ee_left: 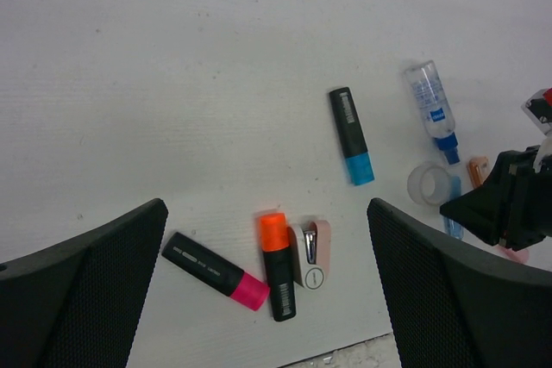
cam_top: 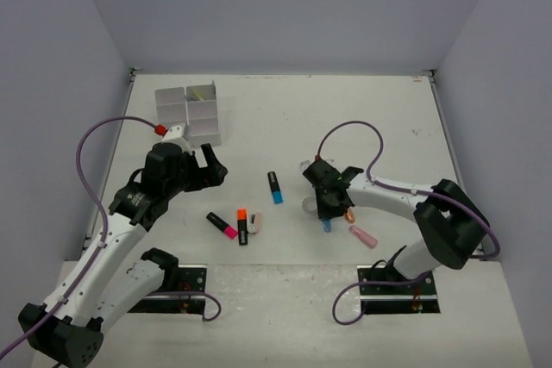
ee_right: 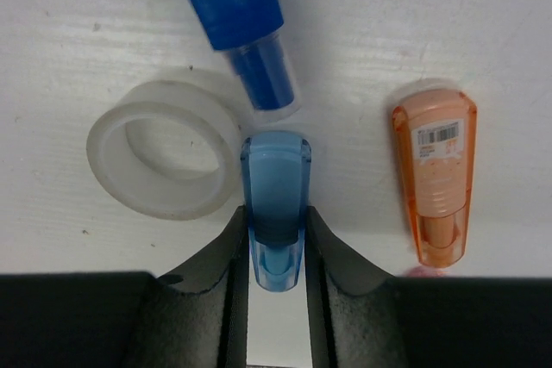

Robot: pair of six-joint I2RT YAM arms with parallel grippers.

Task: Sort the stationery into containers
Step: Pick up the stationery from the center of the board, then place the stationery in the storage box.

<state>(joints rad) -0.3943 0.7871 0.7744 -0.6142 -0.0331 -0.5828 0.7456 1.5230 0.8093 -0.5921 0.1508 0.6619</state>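
Soft, even light comes from above and is bright on the white desk (cam_top: pixel 285 127). Shadows are short and pale. In the right wrist view the black fingers (ee_right: pixel 203 299) look dark, with little detail.

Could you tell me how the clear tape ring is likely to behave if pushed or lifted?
The tape ring lies flat, so it would probably slide, not roll. It looks hollow and thin-walled, likely light. Its glossy surface may be slippery.
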